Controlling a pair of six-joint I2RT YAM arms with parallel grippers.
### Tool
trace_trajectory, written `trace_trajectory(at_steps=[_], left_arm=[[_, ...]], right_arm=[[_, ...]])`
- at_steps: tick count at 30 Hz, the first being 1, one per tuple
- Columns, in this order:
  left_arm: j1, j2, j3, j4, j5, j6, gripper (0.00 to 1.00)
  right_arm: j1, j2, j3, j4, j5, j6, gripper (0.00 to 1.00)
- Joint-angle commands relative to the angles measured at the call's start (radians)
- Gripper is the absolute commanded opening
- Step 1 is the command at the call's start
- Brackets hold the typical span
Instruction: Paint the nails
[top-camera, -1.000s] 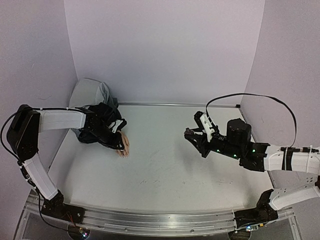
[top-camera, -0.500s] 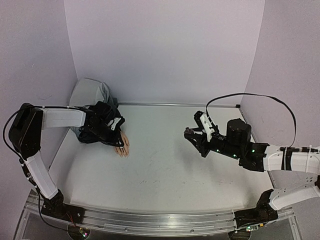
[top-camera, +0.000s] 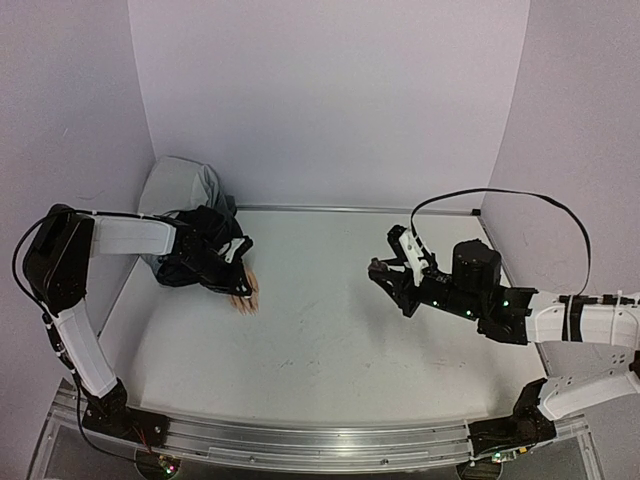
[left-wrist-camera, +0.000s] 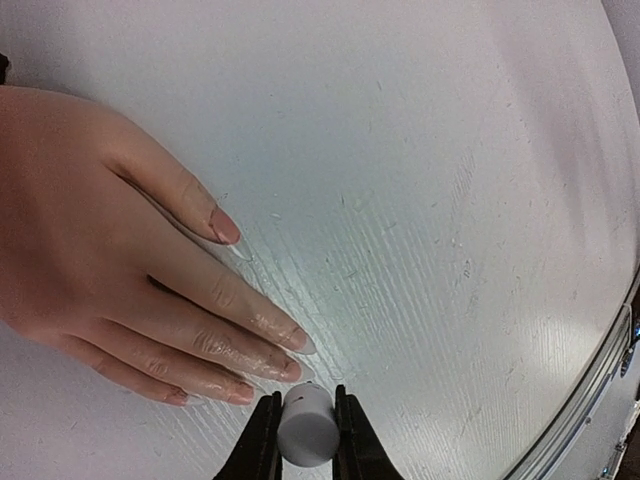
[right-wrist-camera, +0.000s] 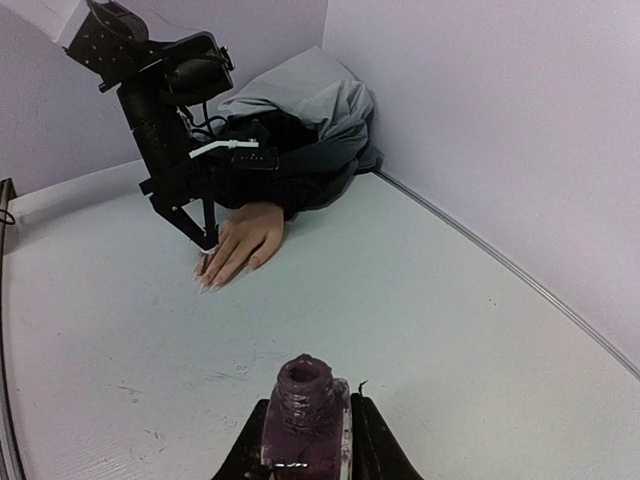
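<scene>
At the far left of the table (top-camera: 330, 340), a grey cloth (top-camera: 185, 185) is lying bunched in the back corner, and a black sleeve (top-camera: 205, 232) is coming out of it. The mannequin hand (left-wrist-camera: 110, 250) is resting palm down on the table just in front of that bundle, with its fingers slightly spread and pointing toward the near edge. The nails (left-wrist-camera: 227, 229) are sitting at those fingertips, pinkish, and there is a wet sheen along the longer fingers.

Your left gripper (left-wrist-camera: 306, 440) is hovering right at the fingertips, and its jaws are closing narrowly on a white cap (left-wrist-camera: 306, 420). The cap is sitting just beside the tip of a middle finger. Whether it is touching the finger, you cannot tell from here.

Well apart on the right side, your right gripper (right-wrist-camera: 307, 440) is clamping a polish bottle (right-wrist-camera: 305, 400). The bottle is dark purple and upright, and its threaded neck is standing open. It is being held off the table surface, with the wrist camera looking across at the mannequin hand.
</scene>
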Motion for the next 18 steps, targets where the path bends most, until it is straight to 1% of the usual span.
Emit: trace_trajectory(at_steps=[1, 18], left_arm=[[0.01, 0.015, 0.035, 0.036, 0.018, -0.005, 0.0], [0.018, 0.044, 0.037, 0.038, 0.03, 0.001, 0.0]], right_arm=[[-0.002, -0.004, 0.006, 0.069, 0.0, -0.007, 0.0], [-0.002, -0.001, 0.005, 0.07, 0.0, -0.005, 0.0]])
